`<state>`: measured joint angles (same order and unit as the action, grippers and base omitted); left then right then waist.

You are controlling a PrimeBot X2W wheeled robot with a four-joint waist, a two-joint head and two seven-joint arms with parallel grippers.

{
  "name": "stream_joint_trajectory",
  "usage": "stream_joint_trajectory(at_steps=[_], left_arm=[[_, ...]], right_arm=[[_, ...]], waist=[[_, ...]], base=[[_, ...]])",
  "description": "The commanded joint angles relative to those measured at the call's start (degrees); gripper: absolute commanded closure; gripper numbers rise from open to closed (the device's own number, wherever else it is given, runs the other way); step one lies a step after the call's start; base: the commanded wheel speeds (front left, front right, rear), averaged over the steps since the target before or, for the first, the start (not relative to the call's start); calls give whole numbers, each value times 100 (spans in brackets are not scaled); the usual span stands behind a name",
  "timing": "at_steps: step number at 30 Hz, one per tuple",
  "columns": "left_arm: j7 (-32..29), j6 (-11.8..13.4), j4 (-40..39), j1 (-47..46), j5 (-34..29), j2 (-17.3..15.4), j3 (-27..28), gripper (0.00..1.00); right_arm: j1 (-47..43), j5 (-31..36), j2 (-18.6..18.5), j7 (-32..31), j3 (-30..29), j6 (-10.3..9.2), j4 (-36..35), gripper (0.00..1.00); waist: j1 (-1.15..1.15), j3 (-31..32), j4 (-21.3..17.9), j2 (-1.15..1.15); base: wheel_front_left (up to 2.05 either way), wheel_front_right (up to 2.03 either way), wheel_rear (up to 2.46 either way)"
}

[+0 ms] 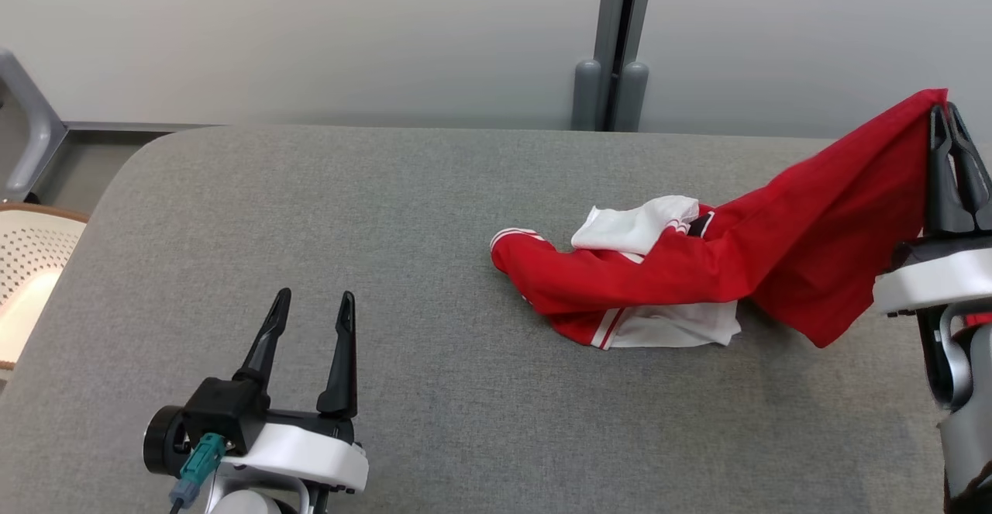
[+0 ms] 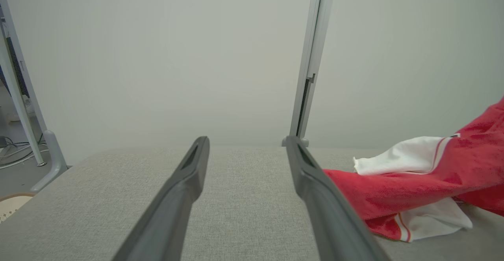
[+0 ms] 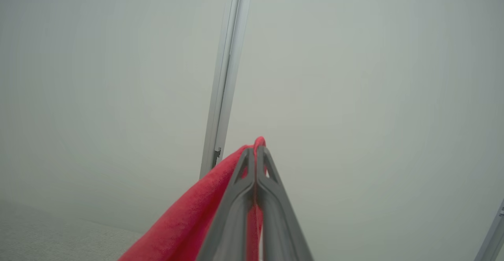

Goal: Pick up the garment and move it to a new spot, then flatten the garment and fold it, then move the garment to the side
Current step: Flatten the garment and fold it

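Observation:
The garment is red with white parts and striped cuffs. One end is lifted at the far right, where my right gripper is shut on its edge; the rest lies crumpled on the grey table. In the right wrist view the closed fingers pinch red cloth that drapes down to the left. My left gripper stands open at the lower left, holding nothing, well left of the cloth. The left wrist view shows the garment just right of the open left gripper.
A pale wall with a grey vertical post runs behind the table. A perforated white basket or chair sits off the table's left edge, and a grey frame leg stands beyond it. The table's left half is bare fabric.

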<state>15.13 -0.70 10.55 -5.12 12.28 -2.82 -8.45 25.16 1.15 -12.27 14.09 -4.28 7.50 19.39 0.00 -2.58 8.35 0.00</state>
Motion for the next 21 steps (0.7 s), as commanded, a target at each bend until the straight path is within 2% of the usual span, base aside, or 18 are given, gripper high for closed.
stream_joint_trajectory(at_steps=[1,3,9,12,16,17,18,21], left_arm=[[-1,24,-12,44,19,-19,-26,0],[-1,48,-18,67,32,-17,-62,0],[0,54,-31,13,63,-19,-113,0],[0,23,21,-43,19,-20,-106,0],[0,30,35,-81,-8,-17,-82,0],[0,30,37,-92,-13,-19,-80,0],[-1,25,41,-108,-21,-18,-78,0],[0,-4,72,-107,-45,-21,-103,0]], right_arm=[[-237,38,-31,-168,72,-2,-191,100],[-550,39,-19,-343,81,-2,-504,100],[-2214,-123,412,-813,177,-2,-1288,100],[-3070,-222,578,-943,220,-2,-1280,100],[-3522,-177,657,-1037,-56,-2,-950,100],[-3577,-118,680,-1011,-106,-2,-818,77],[-3570,-152,732,-956,-192,-1,-690,0],[-3322,-95,788,-715,-463,-2,-468,0]], waist=[[0,94,-112,0],[0,96,-162,0],[0,-3,-305,0],[0,-30,-367,0],[0,-35,-458,0],[0,-40,-483,0],[0,-44,-500,0],[0,-32,-536,0]], base=[[0,0,0],[0,0,0],[0,0,0],[0,0,0],[0,0,0],[0,0,0],[0,0,0],[0,0,0]])
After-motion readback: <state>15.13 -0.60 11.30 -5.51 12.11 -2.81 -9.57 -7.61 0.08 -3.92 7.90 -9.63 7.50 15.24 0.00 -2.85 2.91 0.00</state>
